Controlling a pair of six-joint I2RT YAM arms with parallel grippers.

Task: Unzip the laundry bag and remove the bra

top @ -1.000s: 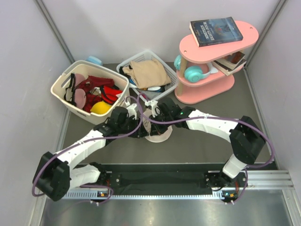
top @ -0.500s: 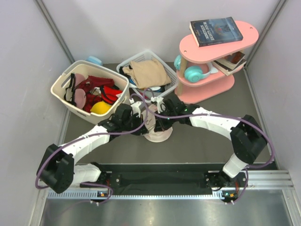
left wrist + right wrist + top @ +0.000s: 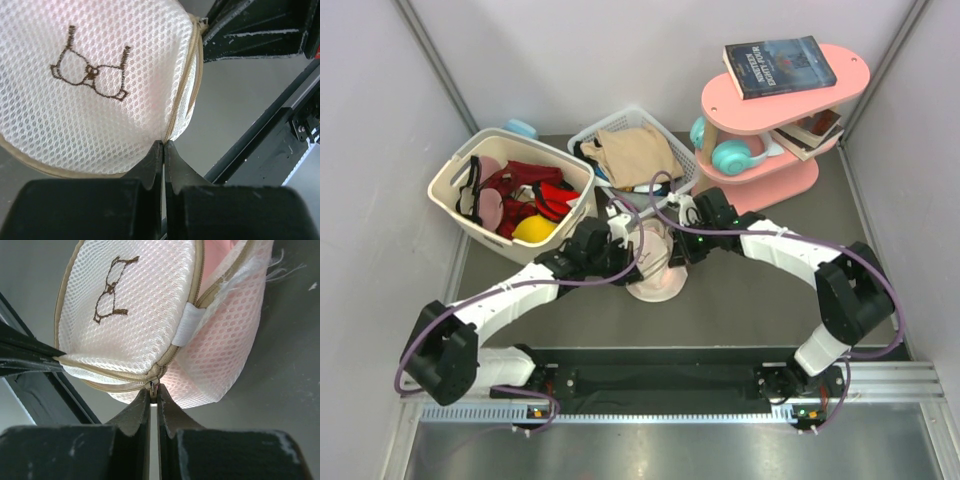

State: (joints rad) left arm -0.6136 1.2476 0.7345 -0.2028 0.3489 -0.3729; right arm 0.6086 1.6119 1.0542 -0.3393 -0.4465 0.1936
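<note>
The laundry bag (image 3: 658, 268), a cream-pink mesh dome with a tan zip and a black bra logo, lies between my two grippers at mid-table. My left gripper (image 3: 164, 145) is shut on the bag's zipped rim (image 3: 181, 105), at the bag's left side (image 3: 623, 263). My right gripper (image 3: 154, 388) is shut on the metal zip pull, on the bag's right side (image 3: 682, 250). The zip stands partly open beyond a white tab (image 3: 187, 325). The pink bra (image 3: 220, 255) shows in that gap and through the mesh.
A cream plastic basket (image 3: 442, 200) with red garments stands at the back left. Behind the bag is a white wire basket (image 3: 610, 120) holding tan cloth. A pink two-tier shelf (image 3: 850, 70) with books and headphones sits at the back right.
My left gripper has closed on the bag's rim. My right gripper has drawn back to the right with the zip pull, and the bag shifted slightly.
</note>
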